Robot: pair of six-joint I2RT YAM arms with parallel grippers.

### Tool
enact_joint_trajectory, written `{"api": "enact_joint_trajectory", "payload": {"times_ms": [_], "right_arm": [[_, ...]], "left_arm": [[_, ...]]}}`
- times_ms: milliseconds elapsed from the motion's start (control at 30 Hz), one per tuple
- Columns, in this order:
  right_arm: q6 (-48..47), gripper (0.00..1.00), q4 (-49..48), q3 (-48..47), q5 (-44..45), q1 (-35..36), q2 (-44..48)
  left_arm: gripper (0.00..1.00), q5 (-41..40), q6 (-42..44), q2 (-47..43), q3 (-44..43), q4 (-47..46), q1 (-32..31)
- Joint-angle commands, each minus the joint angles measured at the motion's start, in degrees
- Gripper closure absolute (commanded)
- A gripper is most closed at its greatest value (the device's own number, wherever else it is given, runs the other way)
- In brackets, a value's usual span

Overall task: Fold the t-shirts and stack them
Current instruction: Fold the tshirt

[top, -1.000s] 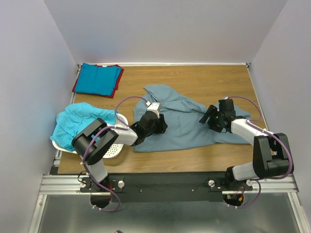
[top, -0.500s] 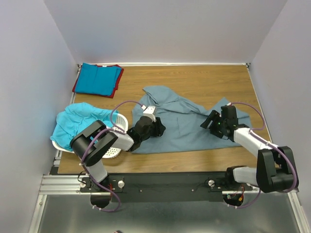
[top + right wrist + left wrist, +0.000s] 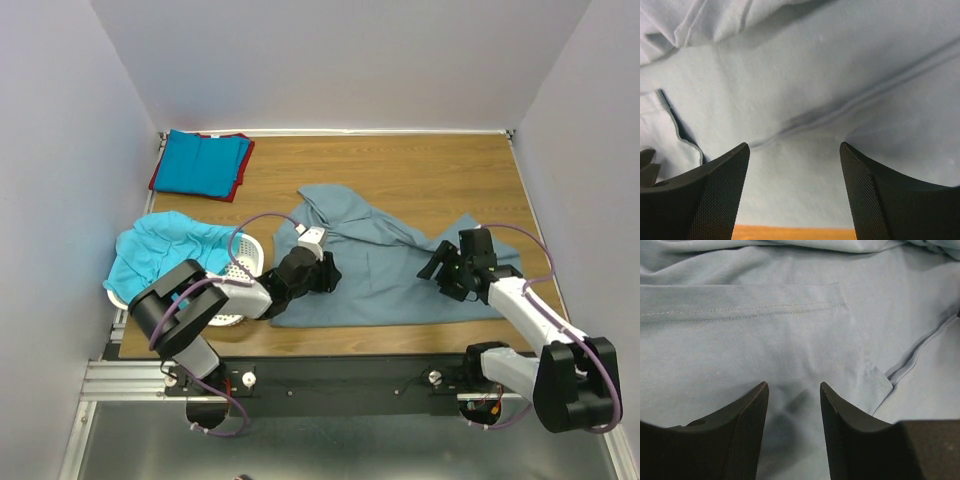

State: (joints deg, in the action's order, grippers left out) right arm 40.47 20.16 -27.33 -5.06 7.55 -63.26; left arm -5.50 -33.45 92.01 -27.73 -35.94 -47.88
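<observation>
Plain dusty grey-blue t-shirt noted right of the white perforated basket, bright turquoise t-shirt draped over the basket, bright blue t-shirt on red t-shirt beyond it, table recorded as wood-grained brown.

**Parted over grey-blue cloth**

Looks at a slant on the grey-blue t-shirt, filling the view from edge to edge. Shows a stitched hem running across the upper half and ending at a square corner right of centre. Lies mostly smooth, with soft creases along the top and a folded flap at right, its seamed edge slanting away to the upper right. Frames the bottom with the dark, textured jaws of the left gripper, standing apart with cloth visible in the gap. Casts a faint shadow there; possibly touching the fabric, though hard to tell from this angle.
</observation>
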Motion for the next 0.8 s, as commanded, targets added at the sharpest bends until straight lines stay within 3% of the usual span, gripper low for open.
{"api": "enact_joint_trajectory", "payload": {"times_ms": [0,200,367,600,767], "right_arm": [[-2.23,0.20,9.01,-7.18,3.21,0.53,2.88],[-5.75,0.19,10.95,-18.97,10.05,0.45,-4.12],[-7.68,0.19,10.86,-28.02,14.02,0.45,-14.06],[-9.79,0.20,10.34,-35.15,20.16,0.27,-25.14],[-10.15,0.19,9.37,-37.26,20.44,-0.87,-30.07]], "left_arm": [[0.45,-1.44,2.25,-6.48,-3.64,9.91,-0.37],[0.37,-1.72,5.76,-12.98,-13.31,18.27,3.22],[0.37,2.76,7.87,-12.03,-17.70,19.42,13.13],[0.37,9.79,10.95,-3.26,-24.82,21.18,20.88],[0.37,11.12,12.00,2.64,-29.74,21.09,23.00]]}}
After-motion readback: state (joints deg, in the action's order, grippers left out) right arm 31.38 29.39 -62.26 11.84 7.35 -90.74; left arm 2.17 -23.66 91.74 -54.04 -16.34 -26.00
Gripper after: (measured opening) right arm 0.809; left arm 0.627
